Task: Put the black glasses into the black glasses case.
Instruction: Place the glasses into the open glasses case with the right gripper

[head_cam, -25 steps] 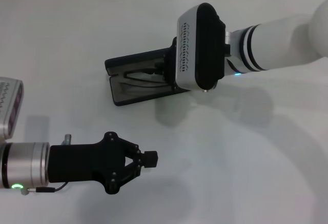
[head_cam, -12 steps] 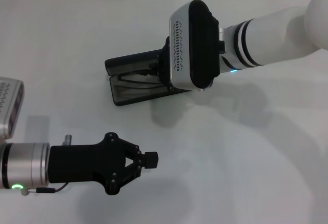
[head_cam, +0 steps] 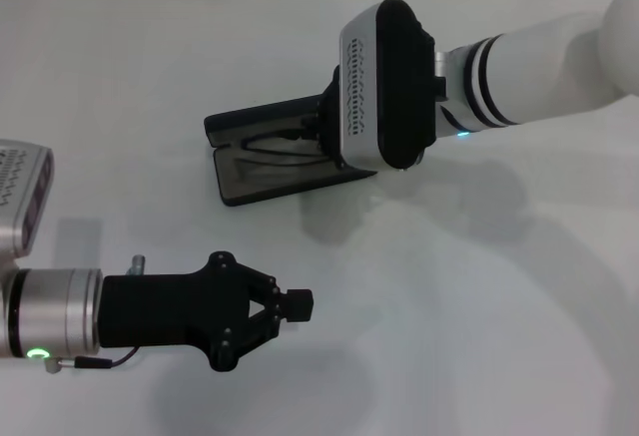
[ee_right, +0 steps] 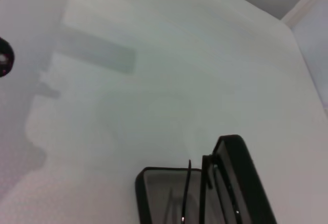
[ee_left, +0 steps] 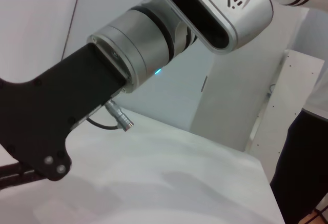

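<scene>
**Right arm over the open case, left arm parked near**

Reaching in from the far right, forearm white with dark rings, wrist housing silver and black, tipped over the right end of the black glasses case (head_cam: 262,157). Right gripper (head_cam: 324,137) hidden under that housing in the head view and out of its own wrist view; open or closed, cannot tell. Small blue light lit on the wrist just right of the housing.

Stretched in low from the near left, silver cuff and black body lying roughly level above the table (head_cam: 479,296), pointing right. Left gripper (head_cam: 298,303) narrow, fingertips closed together on nothing, well apart from the case. Green light glowing at the near-left end of the cuff, a thin cable looped beside it.

Case lying open on the table at centre, left of the right wrist, lid raised along the far side, grey lining showing in the tray. Black glasses (head_cam: 272,147) inside the case, thin dark frame and temple arms running along it, right end covered by the wrist; in the right wrist view (ee_right: 185,193) seen as slim dark lines against the lining.

No readable lettering on the case or arms; only rows of vent slots on the silver housing.
</scene>
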Action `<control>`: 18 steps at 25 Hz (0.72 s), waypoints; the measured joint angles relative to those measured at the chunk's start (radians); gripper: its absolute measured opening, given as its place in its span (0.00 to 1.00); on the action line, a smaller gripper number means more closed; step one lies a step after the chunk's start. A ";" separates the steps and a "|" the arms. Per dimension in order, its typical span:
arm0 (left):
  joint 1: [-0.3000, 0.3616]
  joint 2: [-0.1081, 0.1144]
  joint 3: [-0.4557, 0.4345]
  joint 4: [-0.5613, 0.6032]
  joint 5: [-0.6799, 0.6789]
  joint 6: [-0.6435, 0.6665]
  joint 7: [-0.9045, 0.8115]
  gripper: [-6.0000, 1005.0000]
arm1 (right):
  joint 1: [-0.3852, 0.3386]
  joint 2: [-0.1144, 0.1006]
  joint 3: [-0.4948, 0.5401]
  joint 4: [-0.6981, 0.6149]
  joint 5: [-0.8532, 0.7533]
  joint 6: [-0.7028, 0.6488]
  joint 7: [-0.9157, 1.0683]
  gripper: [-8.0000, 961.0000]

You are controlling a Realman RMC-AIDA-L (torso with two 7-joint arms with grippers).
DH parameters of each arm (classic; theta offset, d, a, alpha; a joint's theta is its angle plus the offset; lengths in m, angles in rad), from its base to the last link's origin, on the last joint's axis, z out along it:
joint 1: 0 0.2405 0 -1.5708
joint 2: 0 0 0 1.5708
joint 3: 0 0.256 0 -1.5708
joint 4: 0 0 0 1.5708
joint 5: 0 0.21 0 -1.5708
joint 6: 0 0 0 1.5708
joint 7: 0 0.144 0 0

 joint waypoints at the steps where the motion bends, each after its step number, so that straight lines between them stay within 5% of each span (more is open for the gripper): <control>1: -0.001 0.000 0.000 0.000 0.000 0.000 -0.001 0.02 | 0.000 0.000 0.000 0.000 0.000 0.000 0.000 0.10; 18: -0.018 0.000 0.000 -0.002 0.000 -0.006 -0.014 0.02 | -0.003 0.000 0.009 0.026 -0.023 0.048 -0.003 0.11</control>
